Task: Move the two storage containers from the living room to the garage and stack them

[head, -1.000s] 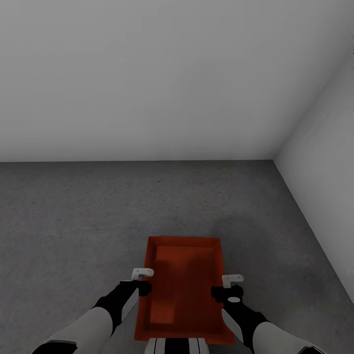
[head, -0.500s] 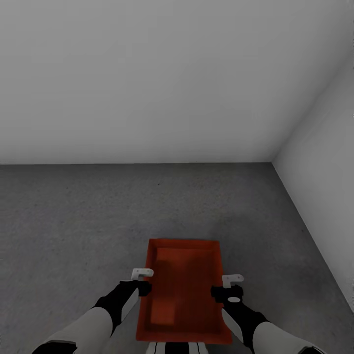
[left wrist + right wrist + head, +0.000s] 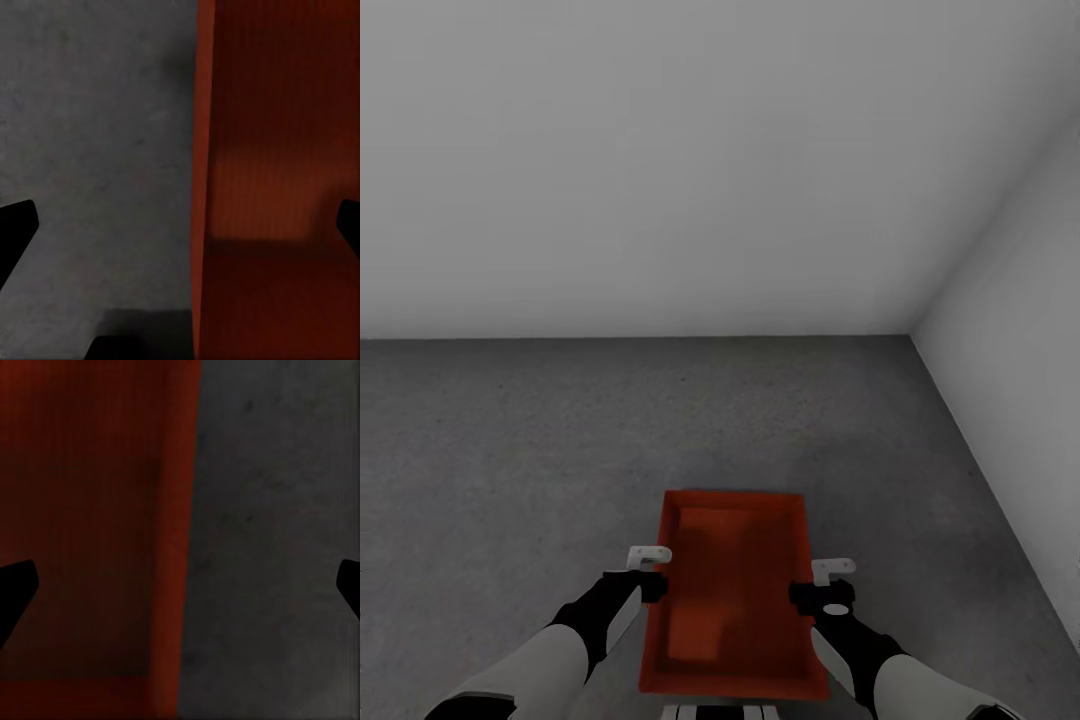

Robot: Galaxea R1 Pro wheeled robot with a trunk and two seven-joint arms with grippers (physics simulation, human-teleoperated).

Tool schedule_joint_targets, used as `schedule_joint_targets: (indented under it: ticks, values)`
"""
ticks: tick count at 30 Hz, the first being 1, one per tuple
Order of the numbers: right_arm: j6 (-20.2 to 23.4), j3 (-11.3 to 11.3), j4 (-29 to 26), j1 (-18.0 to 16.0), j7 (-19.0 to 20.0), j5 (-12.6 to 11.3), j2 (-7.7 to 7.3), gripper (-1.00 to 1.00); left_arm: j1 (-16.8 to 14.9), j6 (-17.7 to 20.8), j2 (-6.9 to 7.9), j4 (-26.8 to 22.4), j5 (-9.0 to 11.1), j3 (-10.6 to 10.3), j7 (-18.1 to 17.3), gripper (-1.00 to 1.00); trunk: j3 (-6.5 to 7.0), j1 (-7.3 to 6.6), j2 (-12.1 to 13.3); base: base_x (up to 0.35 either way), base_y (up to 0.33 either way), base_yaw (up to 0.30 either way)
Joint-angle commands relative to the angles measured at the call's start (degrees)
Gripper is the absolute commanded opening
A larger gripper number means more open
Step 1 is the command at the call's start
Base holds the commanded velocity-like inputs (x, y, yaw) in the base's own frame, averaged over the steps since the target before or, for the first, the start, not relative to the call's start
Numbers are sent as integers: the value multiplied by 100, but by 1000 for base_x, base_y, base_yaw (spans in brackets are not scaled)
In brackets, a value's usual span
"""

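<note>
An orange-red storage container (image 3: pixel 732 595) lies flat on the grey concrete floor (image 3: pixel 510 450) of the garage, just ahead of my base. My left gripper (image 3: pixel 649 572) hangs open over its left long wall, and my right gripper (image 3: pixel 828 585) hangs open over its right long wall. In the left wrist view the container's wall (image 3: pixel 204 187) runs between the widely spread dark fingertips (image 3: pixel 16 229) of the left gripper (image 3: pixel 187 225). The right wrist view has the container (image 3: pixel 90 525) and bare floor (image 3: pixel 277 532) under the open right gripper (image 3: pixel 184 585). Nothing is gripped.
Plain white walls close the room ahead (image 3: pixel 660 170) and to the right (image 3: pixel 1020 330), meeting in a corner at the far right. Bare concrete stretches to the left and ahead of the container.
The whole view has shifted slightly, with the wall's base line lower in the picture. The container looks a little smaller beneath the grippers. Both grippers stay open in the same place.
</note>
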Motion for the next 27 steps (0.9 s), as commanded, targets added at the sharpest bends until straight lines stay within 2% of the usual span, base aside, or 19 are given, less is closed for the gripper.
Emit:
schedule_joint_targets:
  ticks: [1, 15, 27]
  values:
    - [-19, 47, 2, -3, -26, -61, -1, 100, 1, 34, -1, -11, 2, -7, 20, 100, 15, -23, 40, 0, 0, 0]
    - [-22, 41, 2, -3, -41, -74, 7, 100, 1, 21, -1, -11, 2, -10, 20, 100, 270, -331, 602, 0, 0, 0]
    - [-26, 25, 2, -3, -96, -85, 16, 100, 0, 23, -1, -11, 2, -10, 20, 100, 577, -594, 1083, 0, 0, 0]
